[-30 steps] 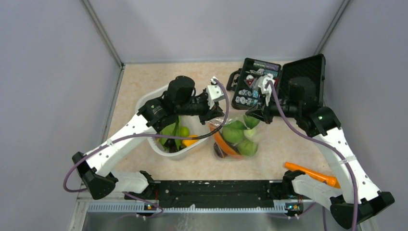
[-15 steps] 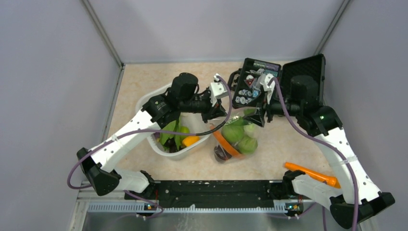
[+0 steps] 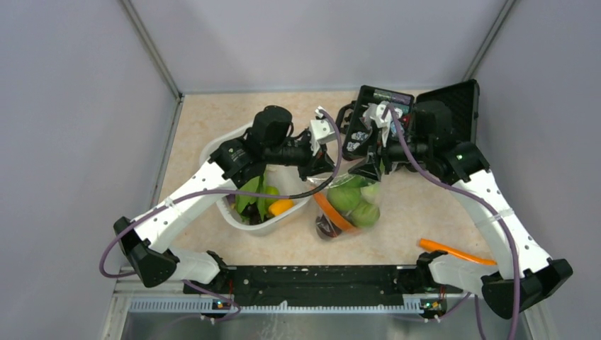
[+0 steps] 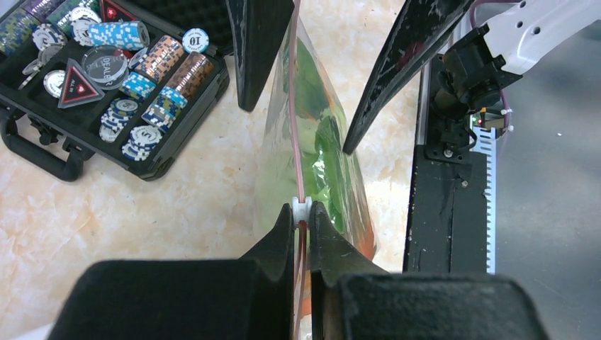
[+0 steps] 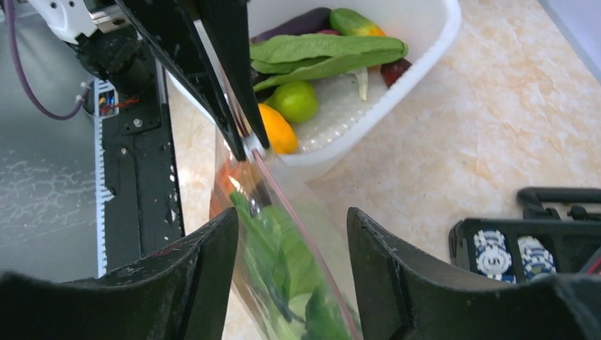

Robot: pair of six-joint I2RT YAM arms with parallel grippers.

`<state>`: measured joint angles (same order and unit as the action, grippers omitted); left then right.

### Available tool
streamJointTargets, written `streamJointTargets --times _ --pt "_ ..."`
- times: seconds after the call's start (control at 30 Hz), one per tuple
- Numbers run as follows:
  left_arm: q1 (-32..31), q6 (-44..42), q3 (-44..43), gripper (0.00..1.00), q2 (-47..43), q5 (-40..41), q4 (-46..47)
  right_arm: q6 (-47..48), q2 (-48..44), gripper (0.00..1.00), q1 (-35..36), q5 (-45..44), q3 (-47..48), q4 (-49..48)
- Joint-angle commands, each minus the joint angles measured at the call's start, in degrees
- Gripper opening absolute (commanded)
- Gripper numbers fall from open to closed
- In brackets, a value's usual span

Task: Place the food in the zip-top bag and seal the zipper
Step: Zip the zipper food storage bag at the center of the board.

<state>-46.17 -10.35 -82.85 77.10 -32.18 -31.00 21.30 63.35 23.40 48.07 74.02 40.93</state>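
My left gripper (image 4: 302, 212) is pressed together on the thin pink-red zipper strip (image 4: 294, 127) of the clear, crinkly plastic zip-top bag (image 3: 347, 205), its tips right behind the small white slider (image 4: 301, 207) that rides on that strip. My right gripper (image 5: 292, 216) stands spread wide, one black finger on each side of the bag's upper edge, and as far as I can see neither finger touches the plastic. The bag stands on the beige marbled table (image 3: 212, 113) between my two arms, its mouth edge held up and running from one gripper toward the other. Inside it lie rounded green cabbage pieces (image 3: 349, 197), a long orange carrot (image 3: 332, 212) and a dark purple round piece (image 3: 324, 227). Just to the left of the bag sits the white plastic tub (image 3: 212, 152), which holds green leafy pieces (image 5: 326, 53), a lime-green ball and a small orange fruit. Behind my right arm is the open black case (image 3: 464, 99) of poker chips. A second orange carrot (image 3: 453, 251) lies near my right base. I cannot tell from these views whether the strip is pressed shut along its length.
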Motion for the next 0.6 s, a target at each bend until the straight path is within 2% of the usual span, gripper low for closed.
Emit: streamJointTargets --times 0.0,0.13,0.3,0.5,0.57 --pt "0.12 1.03 -2.88 0.0 0.21 -1.87 3.39 3.0 2.32 0.52 2.72 1.54 4.65 -0.26" --pt "0.09 1.21 -2.85 0.0 0.07 -1.78 3.55 2.84 3.22 0.44 4.08 1.23 4.38 -1.07" --pt "0.08 1.3 -2.71 0.0 -0.28 -1.81 3.67 3.02 3.68 0.4 5.29 -0.17 3.61 -0.51" --pt "0.09 1.64 -2.6 0.0 -0.42 -2.04 4.09 1.97 2.65 0.18 5.5 -0.63 2.28 -2.08" --pt "0.08 1.73 -2.74 0.0 -0.35 -2.03 4.26 1.67 2.27 0.13 5.44 -0.59 1.6 -2.69"
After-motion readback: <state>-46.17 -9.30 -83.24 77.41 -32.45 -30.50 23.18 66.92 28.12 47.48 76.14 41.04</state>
